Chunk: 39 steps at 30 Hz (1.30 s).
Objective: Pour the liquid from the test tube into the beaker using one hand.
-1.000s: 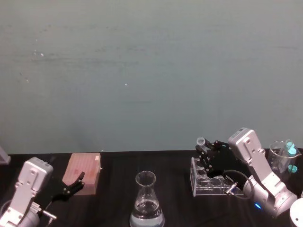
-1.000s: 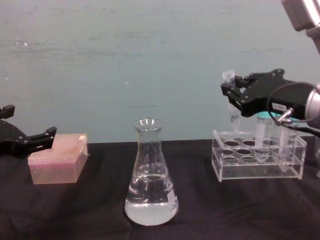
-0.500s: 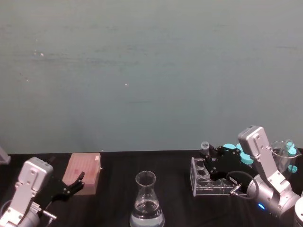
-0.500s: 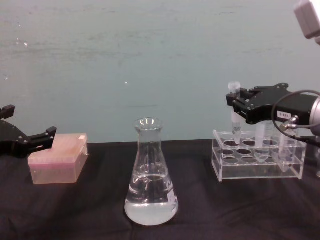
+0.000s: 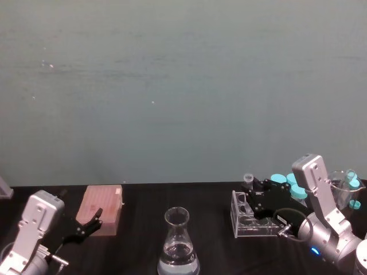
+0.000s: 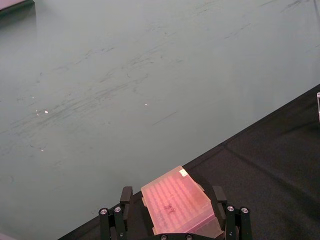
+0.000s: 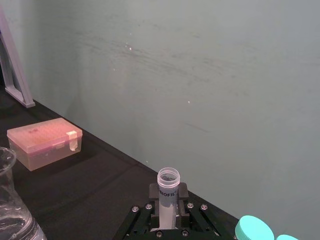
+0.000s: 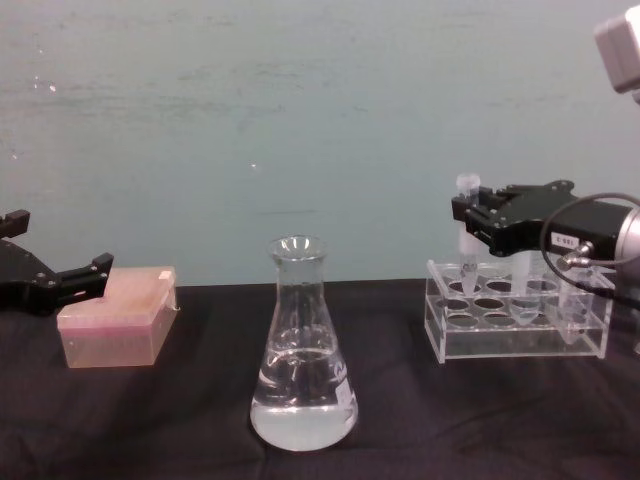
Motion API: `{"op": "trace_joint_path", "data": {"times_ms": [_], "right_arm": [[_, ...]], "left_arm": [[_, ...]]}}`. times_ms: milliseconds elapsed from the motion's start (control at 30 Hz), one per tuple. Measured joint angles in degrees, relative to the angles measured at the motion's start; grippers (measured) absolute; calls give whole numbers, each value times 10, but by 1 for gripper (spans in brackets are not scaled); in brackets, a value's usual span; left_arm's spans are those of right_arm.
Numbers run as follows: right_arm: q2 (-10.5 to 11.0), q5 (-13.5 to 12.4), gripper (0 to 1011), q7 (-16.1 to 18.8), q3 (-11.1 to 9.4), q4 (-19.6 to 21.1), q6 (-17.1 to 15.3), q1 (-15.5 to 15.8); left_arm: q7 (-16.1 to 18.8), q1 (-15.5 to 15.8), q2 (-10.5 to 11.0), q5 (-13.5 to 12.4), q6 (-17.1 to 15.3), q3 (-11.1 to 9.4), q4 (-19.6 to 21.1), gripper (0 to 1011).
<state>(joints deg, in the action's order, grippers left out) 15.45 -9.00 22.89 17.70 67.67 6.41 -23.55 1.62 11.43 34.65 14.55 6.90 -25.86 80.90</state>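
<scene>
Tube's being lowered back into the rack, so the pour looks finished.

The small clear plastic test tube (image 8: 466,222) is clamped upright in the right gripper (image 8: 478,219). Compared with a second ago it's been brought down from just above the clear acrylic tube rack (image 8: 515,322), and its pointed tip is now held at a corner hole on the rack's left end. That reads like returning it, not tipping it. Whether any liquid is left inside can't be told. The large clear glass conical flask (image 8: 301,349) is set well apart at centre, its wide base holding a pool of clear liquid (image 8: 300,408). Teal-capped tubes (image 5: 282,180) are seen by the rack. The left gripper (image 8: 62,282) is parked spread open beside the pink translucent box (image 8: 114,317), gripping nothing.
</scene>
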Motion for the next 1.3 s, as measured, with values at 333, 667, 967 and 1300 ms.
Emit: {"op": "trace_joint_path", "data": {"times_ms": [333,667,967,1300], "right_arm": [[-4,-3,213,0,2,-26,2,-10],[-5,0,213,-3,5,-38,-1,-14],[-5,3,213,-4,8,-43,-5,-16],[-5,3,213,-1,9,-45,-10,-17]], "left_arm": [[0,0,0,0,0,0,0,1000],[0,0,0,0,0,0,0,1000],[0,0,0,0,0,0,0,1000],[0,0,0,0,0,0,0,1000]]}}
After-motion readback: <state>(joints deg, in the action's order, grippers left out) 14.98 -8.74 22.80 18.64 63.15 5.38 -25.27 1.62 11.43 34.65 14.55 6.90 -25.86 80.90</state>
